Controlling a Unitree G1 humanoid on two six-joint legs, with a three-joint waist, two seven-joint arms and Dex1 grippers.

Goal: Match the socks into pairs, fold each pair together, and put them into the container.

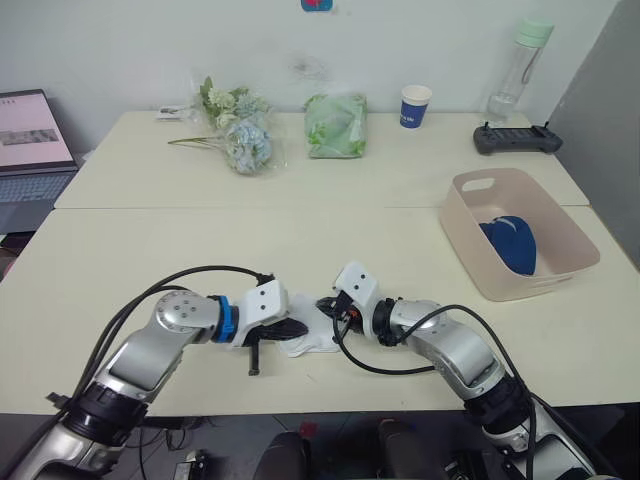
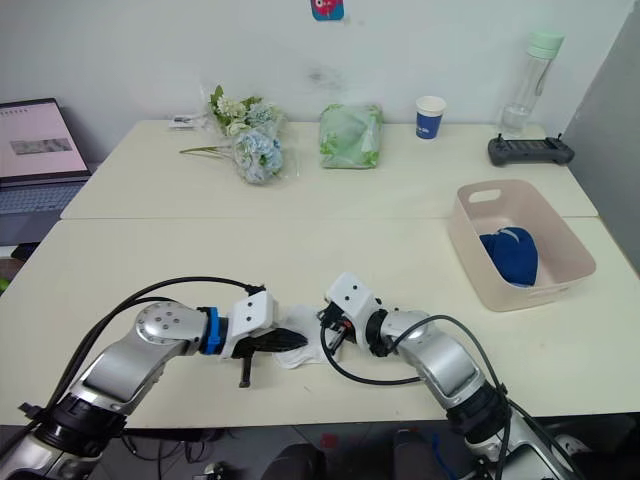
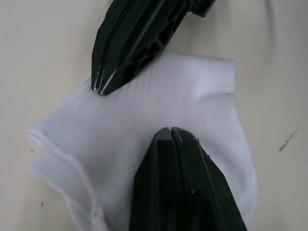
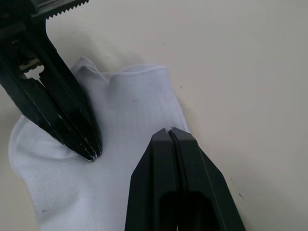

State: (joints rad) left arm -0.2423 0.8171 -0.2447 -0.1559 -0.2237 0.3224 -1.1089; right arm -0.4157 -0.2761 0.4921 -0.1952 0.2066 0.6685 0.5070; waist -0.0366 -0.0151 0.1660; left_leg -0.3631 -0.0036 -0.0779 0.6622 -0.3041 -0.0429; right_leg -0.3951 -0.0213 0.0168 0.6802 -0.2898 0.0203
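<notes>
Two robot hands meet over a white sock (image 3: 159, 120) lying flat near the front edge of a pale desk (image 1: 200, 250). The left hand (image 3: 171, 131) has its two black fingers pressed together, tips resting on the knit near the middle of the sock. The right hand (image 4: 169, 131) likewise has its fingers pressed together, tips down on the same white fabric, facing the left hand from the opposite side. Both hands are shut on the cloth. At one end of the sock a second white layer shows beneath the upper one, though whether this is a second sock or a fold cannot be told.

Well apart, at the right side of the desk, stands the pale pink basin (image 1: 470, 235) with a handle slot at its far rim. Inside it lies a folded bundle of blue socks (image 1: 512, 243). Along the far edge of the desk sit a bunch of flowers (image 1: 238, 130), a green bag (image 1: 336, 125), a blue-and-white paper cup (image 1: 415, 105), a clear bottle (image 1: 520, 65) and a dark handheld controller (image 1: 516, 138). An open laptop (image 1: 30, 150) sits at far left.
</notes>
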